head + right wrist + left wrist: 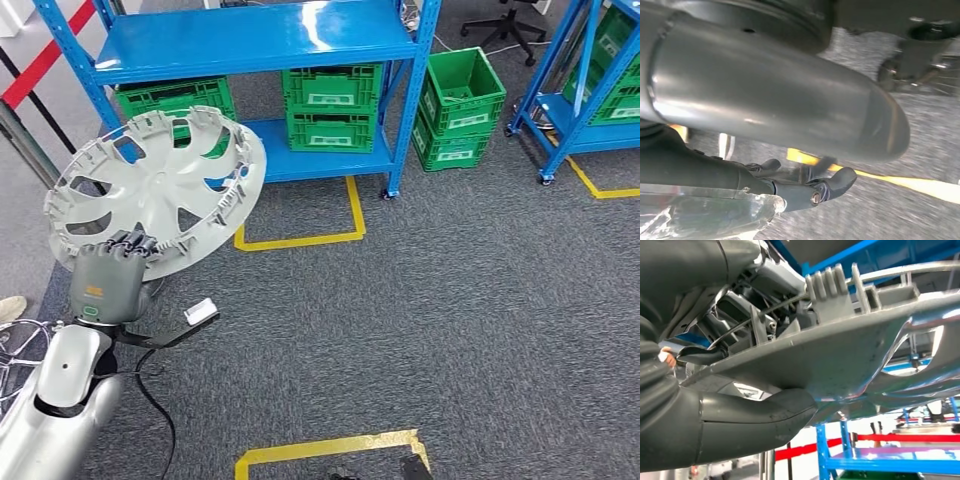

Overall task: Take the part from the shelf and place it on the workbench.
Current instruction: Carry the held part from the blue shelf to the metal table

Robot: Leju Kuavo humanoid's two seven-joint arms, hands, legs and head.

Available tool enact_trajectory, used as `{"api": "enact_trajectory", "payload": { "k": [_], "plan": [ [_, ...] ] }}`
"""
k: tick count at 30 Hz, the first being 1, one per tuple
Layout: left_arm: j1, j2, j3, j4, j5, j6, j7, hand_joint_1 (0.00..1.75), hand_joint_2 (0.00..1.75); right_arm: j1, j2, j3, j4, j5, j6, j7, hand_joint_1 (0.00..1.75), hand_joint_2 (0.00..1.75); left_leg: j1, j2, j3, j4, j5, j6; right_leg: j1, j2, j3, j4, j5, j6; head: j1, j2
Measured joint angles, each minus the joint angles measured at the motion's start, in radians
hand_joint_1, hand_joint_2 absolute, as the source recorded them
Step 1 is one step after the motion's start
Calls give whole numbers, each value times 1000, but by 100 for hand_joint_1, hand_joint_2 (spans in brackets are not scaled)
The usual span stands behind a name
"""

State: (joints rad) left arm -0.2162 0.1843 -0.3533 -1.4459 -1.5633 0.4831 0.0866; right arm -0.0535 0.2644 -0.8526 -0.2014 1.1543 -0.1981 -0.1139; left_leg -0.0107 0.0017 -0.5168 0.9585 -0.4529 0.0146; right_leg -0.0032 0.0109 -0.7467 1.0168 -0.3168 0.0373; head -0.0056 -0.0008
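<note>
The part is a pale grey wheel cover (162,185) with curved spokes and a clip-lined rim. I hold it up in front of the blue shelf (256,40), tilted toward me. My left hand (109,280) grips its lower rim, with the fingers over the edge. In the left wrist view the cover's rim and clips (851,350) lie between the fingers and the thick thumb (753,420) pressed underneath. My right hand (791,120) hangs over the grey carpet, its dark fingers (836,181) stretched out and holding nothing.
Green crates (332,105) stand on the shelf's lower board, with more (460,105) on the floor beside it. A second blue shelf (589,90) stands at the right. Yellow tape outlines (302,240) (324,450) mark the carpet. A black cable with a white tag (200,312) trails by my left arm.
</note>
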Motion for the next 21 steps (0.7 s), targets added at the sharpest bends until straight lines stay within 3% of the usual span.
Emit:
{"api": "enact_trajectory", "payload": {
  "k": [2, 3, 4, 6, 7, 8, 10, 11, 13, 14, 16, 18, 19, 20, 21],
  "plan": [
    [3, -2, 1, 0, 0, 0, 0, 175, 175, 3, 0, 0, 0, 0, -1, 1, 0, 0, 4, 1, -31, -1, 31, 6, -2, -2, -23, 116, -127, 9, 5, 0],
    [4, -2, 3, 0, 0, 0, 0, 175, 175, 2, 0, 0, 0, 0, -1, 1, 0, 0, 5, 2, -48, 0, 46, 6, -2, -3, -31, 189, -173, 13, 6, 0],
    [5, -3, 4, 0, 0, 0, 0, 175, 175, 0, 0, 0, 0, 0, -1, 1, 0, 0, 6, 3, -67, 2, 61, 5, -3, -3, -31, 252, -190, 16, 6, 0],
    [6, -4, 5, 1, 2, 0, -4, 175, 175, -3, 0, 0, 0, 2, -1, 1, 0, 0, 8, 4, -106, 4, 90, -1, -3, -3, 10, 292, -152, 20, 6, 0],
    [6, -4, 6, 1, 5, 0, -9, 175, 175, -3, 0, 1, 0, 4, -1, 1, 0, 0, 10, 3, -124, 7, 103, -6, -4, -3, 58, 259, -128, 22, 6, 0],
    [7, -4, 8, 1, 11, 0, -15, 175, 175, -5, 0, 2, 0, 5, -1, 1, 0, 0, 11, 2, -141, 9, 115, -12, -5, -3, 118, 195, -132, 25, 7, 0],
    [8, -4, 14, 1, 24, 0, -28, 175, 175, -9, 0, 5, -1, 7, -1, 0, 0, 0, 11, 1, -160, 17, 133, -24, -4, 1, 222, 53, -185, 17, 6, 0],
    [9, -4, 17, 1, 28, 0, -32, 175, 175, -11, 0, 7, -1, 7, -1, 0, 0, 0, 11, 0, -162, 17, 141, -30, -1, 2, 244, 13, -210, 8, 5, 0],
    [11, -7, 21, 1, 32, 1, -36, 175, 175, -10, 1, 7, -1, 7, -2, 0, 0, 0, 14, 0, -160, 14, 154, -40, 1, 2, 239, 2, -209, -14, 4, 0],
    [12, -7, 22, 1, 33, 1, -37, 175, 175, -9, 1, 7, -1, 7, -2, 1, 0, 0, 15, 0, -164, 18, 146, -45, 1, 0, 235, 4, -202, -22, 4, 0],
    [14, -8, 24, 1, 33, 1, -39, 175, 175, -8, 3, 8, -1, 7, -4, 3, 0, 0, 17, 0, -183, 75, 78, -55, -2, -3, 224, 3, -182, -35, 0, 0],
    [16, -9, 26, 1, 34, 1, -39, 175, 175, -6, 4, 9, -1, 10, -6, 3, 0, 0, 17, 0, -219, 204, -19, -62, -2, -2, 209, 5, -164, -40, -4, 0],
    [18, -9, 26, 1, 34, 1, -39, 175, 175, -4, 5, 10, -1, 12, -7, 3, 0, 0, 17, -1, -231, 265, -45, -63, -1, -2, 200, 5, -157, -40, -3, 0],
    [21, -9, 26, 1, 34, 2, -39, 175, 175, -2, 5, 12, -1, 14, -9, 2, 0, 0, 17, -1, -230, 296, -51, -63, 0, -2, 193, 6, -151, -40, -3, 0],
    [24, -10, 27, 1, 34, 3, -39, 175, 175, -1, 5, 13, -1, 15, -11, 2, 0, 0, 17, -1, -210, 288, -39, -60, 0, -2, 187, 6, -147, -39, -3, 0]
  ]
}}
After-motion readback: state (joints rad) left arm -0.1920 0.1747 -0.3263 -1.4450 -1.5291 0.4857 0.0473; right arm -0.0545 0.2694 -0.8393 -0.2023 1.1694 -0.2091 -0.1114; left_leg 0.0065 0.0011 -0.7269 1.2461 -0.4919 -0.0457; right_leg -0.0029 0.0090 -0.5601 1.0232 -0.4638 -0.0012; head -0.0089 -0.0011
